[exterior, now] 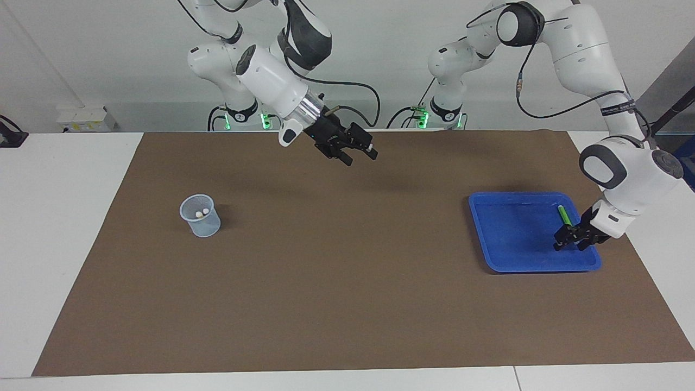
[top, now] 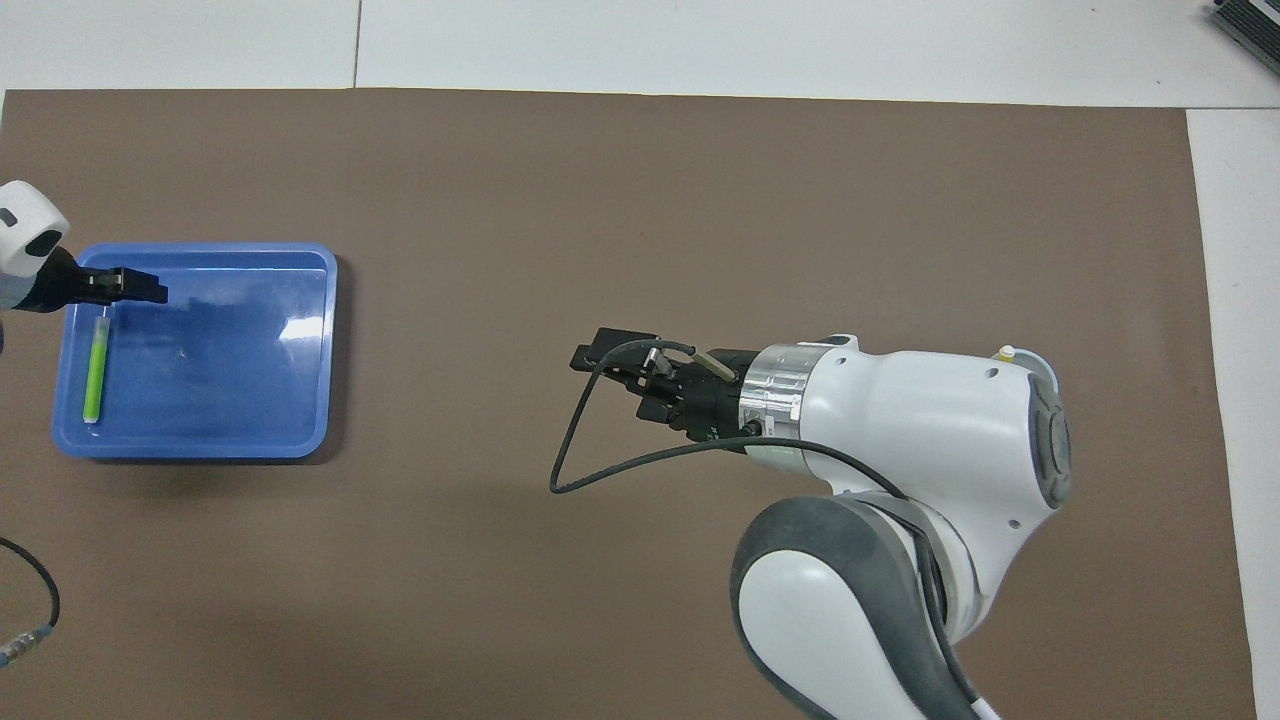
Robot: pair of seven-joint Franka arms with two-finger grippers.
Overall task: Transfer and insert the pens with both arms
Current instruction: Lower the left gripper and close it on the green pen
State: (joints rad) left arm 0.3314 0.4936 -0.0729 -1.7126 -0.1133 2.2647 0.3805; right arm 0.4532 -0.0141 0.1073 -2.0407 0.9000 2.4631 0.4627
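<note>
Green pen (exterior: 562, 214) lies flat in the blue tray (exterior: 510, 260) at the left arm's end of the tabletop (exterior: 347, 304), with the left hand (exterior: 568, 243) low over its end; those fingers are apart. Right hand (exterior: 360, 153) hangs empty, fingers apart, over the brown mat (exterior: 347, 282), while two small white things show in the mesh cup (exterior: 201, 216).

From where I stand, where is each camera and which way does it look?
Facing view: high across the table, looking at both robots; both arms show, cut off at the top, left hand over the blue tray.
Overhead view: above the robots' end, looking steeply down; the right hand and forearm show.
Shared: tray, green pen, brown mat.
</note>
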